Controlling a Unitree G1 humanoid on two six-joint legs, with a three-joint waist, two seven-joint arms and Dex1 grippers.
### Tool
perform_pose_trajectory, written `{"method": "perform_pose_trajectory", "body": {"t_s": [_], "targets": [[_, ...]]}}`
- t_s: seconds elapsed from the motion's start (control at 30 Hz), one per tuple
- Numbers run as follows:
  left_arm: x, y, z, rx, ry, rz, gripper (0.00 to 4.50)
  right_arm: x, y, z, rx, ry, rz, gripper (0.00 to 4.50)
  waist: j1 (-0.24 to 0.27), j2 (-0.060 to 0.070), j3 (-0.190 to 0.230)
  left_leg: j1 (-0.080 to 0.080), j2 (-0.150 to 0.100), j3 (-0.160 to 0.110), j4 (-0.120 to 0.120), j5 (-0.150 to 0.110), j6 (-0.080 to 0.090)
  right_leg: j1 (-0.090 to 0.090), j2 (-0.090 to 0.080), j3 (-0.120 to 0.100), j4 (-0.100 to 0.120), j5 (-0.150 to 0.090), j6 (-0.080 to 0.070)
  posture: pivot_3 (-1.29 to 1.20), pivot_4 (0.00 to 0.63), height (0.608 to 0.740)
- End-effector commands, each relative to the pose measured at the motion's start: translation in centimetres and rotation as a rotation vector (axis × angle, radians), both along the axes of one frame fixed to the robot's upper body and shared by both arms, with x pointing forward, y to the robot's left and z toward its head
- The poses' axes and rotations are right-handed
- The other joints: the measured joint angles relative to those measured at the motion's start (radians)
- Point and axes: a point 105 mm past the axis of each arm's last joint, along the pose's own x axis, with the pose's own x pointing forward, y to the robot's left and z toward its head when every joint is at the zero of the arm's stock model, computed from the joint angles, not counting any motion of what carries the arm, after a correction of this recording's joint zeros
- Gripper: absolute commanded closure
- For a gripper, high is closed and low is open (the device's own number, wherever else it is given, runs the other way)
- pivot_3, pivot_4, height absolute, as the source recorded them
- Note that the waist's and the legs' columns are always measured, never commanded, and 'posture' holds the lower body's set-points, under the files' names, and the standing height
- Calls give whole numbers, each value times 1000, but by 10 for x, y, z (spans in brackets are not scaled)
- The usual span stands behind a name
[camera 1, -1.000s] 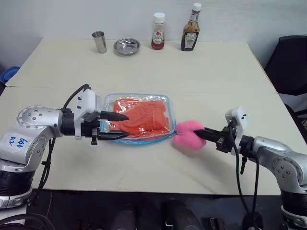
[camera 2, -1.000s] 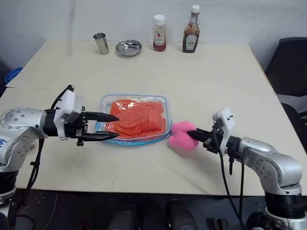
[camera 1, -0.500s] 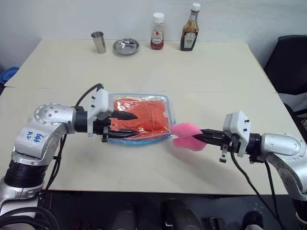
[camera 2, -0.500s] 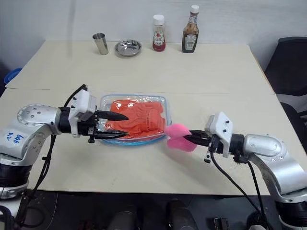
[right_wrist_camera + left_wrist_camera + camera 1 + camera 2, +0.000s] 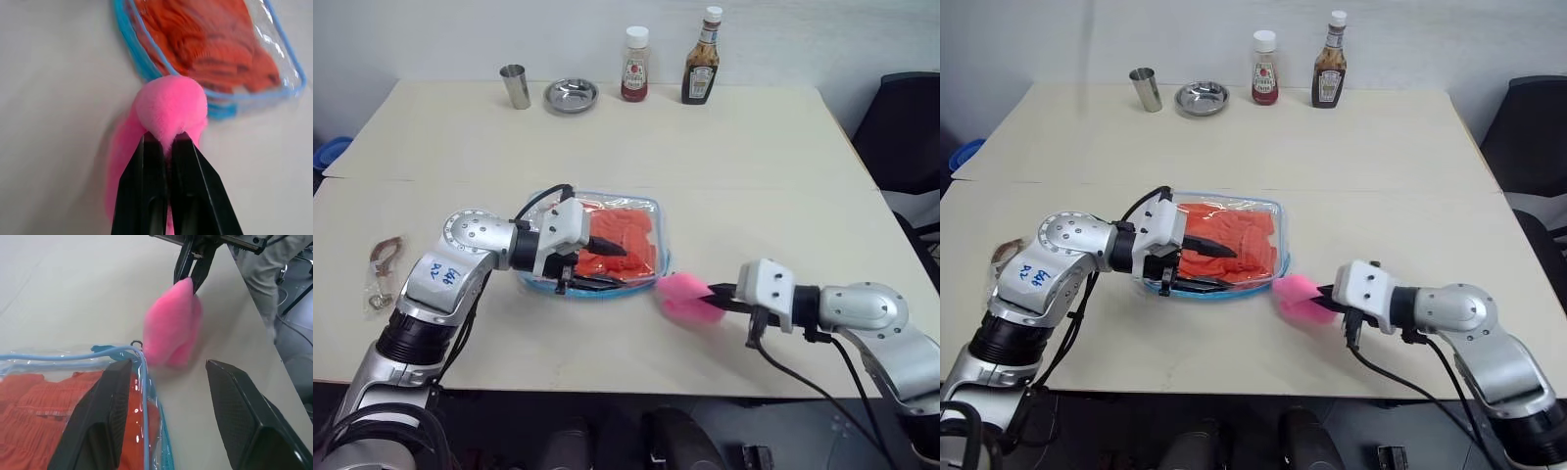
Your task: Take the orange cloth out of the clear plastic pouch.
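the pale wooden table (image 5: 754, 147) runs from the near edge back to a white wall, with a seam line crossing it just behind the pouch. nearest on the left lies a small clear packet with a brown clip (image 5: 382, 271); at the right edge of the room stands a dark chair (image 5: 906, 127). along the far side stand a metal cup (image 5: 516, 85), a shallow metal dish (image 5: 572, 94), a red sauce bottle (image 5: 634, 65) and a dark sauce bottle (image 5: 702, 58).

since a second ago the left gripper (image 5: 602, 266) has travelled rightward, from the pouch's left end to over its middle, and the right gripper (image 5: 717, 297) has rolled and drawn the pink plush ball (image 5: 684, 297) slightly toward the near edge.

the clear plastic pouch (image 5: 646, 203) lies flat mid-table with the orange cloth (image 5: 631, 230) still inside. the left gripper's fingers stand partly apart, holding nothing, one above the plastic over the cloth and the other along the pouch's near edge. the right gripper is pinched tight on the pink ball, just off the pouch's near right corner.
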Motion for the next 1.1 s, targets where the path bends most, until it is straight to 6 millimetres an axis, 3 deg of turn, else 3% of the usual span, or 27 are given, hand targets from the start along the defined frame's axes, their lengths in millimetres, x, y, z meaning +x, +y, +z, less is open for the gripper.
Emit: {"method": "perform_pose_trajectory", "body": {"t_s": [0.03, 0.1, 0.2, 0.3, 0.4, 0.57, 0.77, 0.93, 1.1], "targets": [[-2, 9, 2, 12, -31, 8, 1946, -5, -10, 10, 57, 92, -104, 4487, 0, 0, 0, 0, 0, 0, 0, 0, 0, 0, 0, 0, 0, 0, 0, 0, 150, 740], [-3, 10, 0, 14, -32, 12, 1946, -4, -16, 9, 96, 170, -183, 4487, 2, 0, 0, 0, 0, 0, 0, 0, 0, 0, 0, 0, 0, 0, 0, 0, 150, 740], [-3, 8, -1, -3, -35, 13, 1946, -7, -23, -4, 226, 439, -339, 4487, 3, 0, 0, 0, 0, 0, 0, 0, 0, 1, 0, 0, 0, 0, 0, 0, 150, 740], [-6, 3, -1, -13, -35, -5, 1946, -34, -4, -14, 255, 664, -258, 4487, 3, 0, 0, 0, 0, 0, 0, 0, 0, 1, 0, 0, 0, 0, 0, 0, 150, 740], [-8, 0, -4, -9, -42, -23, 1946, -38, 10, -18, 374, 805, -243, 4487, -1, -1, -1, 0, 0, -1, -1, 0, 0, 1, 0, 0, 0, 0, 0, 0, 150, 740], [-8, -4, -3, -12, -56, -34, 1946, -23, 29, -15, 602, 911, -217, 4487, -5, -1, -1, 1, 0, 0, -1, 0, 0, 1, 0, 0, 0, 0, 0, 0, 150, 740], [-9, -4, -2, -4, -61, -44, 1946, -9, 35, -8, 814, 1031, -311, 4487, -8, -1, -1, 0, 0, 0, -1, 1, 0, 0, 0, 0, 0, 0, 0, 0, 150, 740], [-10, -8, -5, 4, -54, -64, 1946, -21, 39, -30, 660, 1074, -412, 4487, -11, -1, -1, -1, 0, -1, -1, 1, 1, 1, 0, 0, -2, 0, 0, 0, 150, 740], [-16, -23, -25, 73, -82, -142, 1946, -35, 42, -42, 551, 1048, -399, 3145, -9, -1, -1, -1, 0, -1, -2, 1, 1, 1, 0, 0, -3, 0, 0, 0, 150, 740]]}}
